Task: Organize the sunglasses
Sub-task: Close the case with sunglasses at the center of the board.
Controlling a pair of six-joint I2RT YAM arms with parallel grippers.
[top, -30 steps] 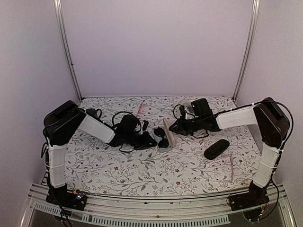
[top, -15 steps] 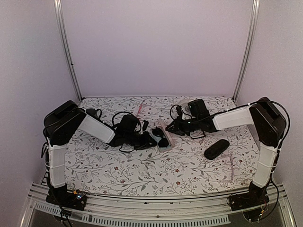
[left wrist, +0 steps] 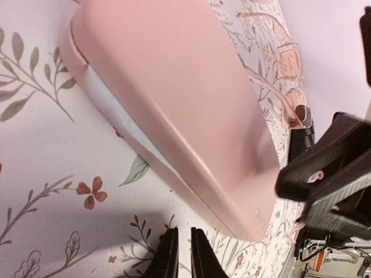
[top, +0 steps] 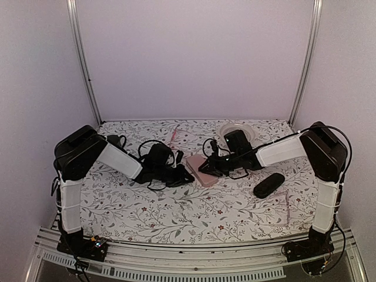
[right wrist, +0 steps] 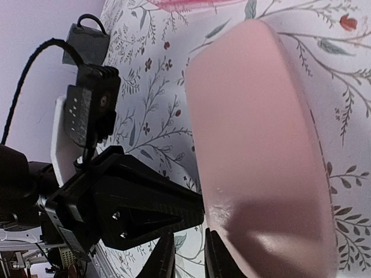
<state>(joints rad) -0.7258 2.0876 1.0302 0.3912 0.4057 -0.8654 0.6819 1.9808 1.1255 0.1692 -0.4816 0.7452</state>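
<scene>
Overhead, an almost closed pink case (top: 197,164) lies mid-table on the flowered cloth (top: 176,214). The left gripper (top: 188,175) is at its left edge and the right gripper (top: 208,168) is over its right side, so the two tips are very near each other. A black oval case (top: 269,185) sits well apart to the right, and a white dish (top: 235,128) lies behind. The sunglasses show in no view; my guess is that they are inside the pink case, where they lay a moment ago. From the left wrist, the case (left wrist: 174,98) fills the picture with its seam still slightly open. That arm's fingers (left wrist: 169,260) are drawn nearly together on nothing, just short of the case's near edge. The pale pink glasses (left wrist: 290,63) lie beyond it. From the right wrist, the fingers (right wrist: 210,255) are likewise close together and hold nothing, with one pad at the end of the case (right wrist: 261,139). The left arm's black tip (right wrist: 133,211) sits just beside. The likely trouble is a lid that is only resting and not latched, which could spring up once the pressure goes. A one-sided push could also skid the smooth case across the cloth towards the pink glasses. With the tips this close, a careless retreat could knock one arm into the other.
</scene>
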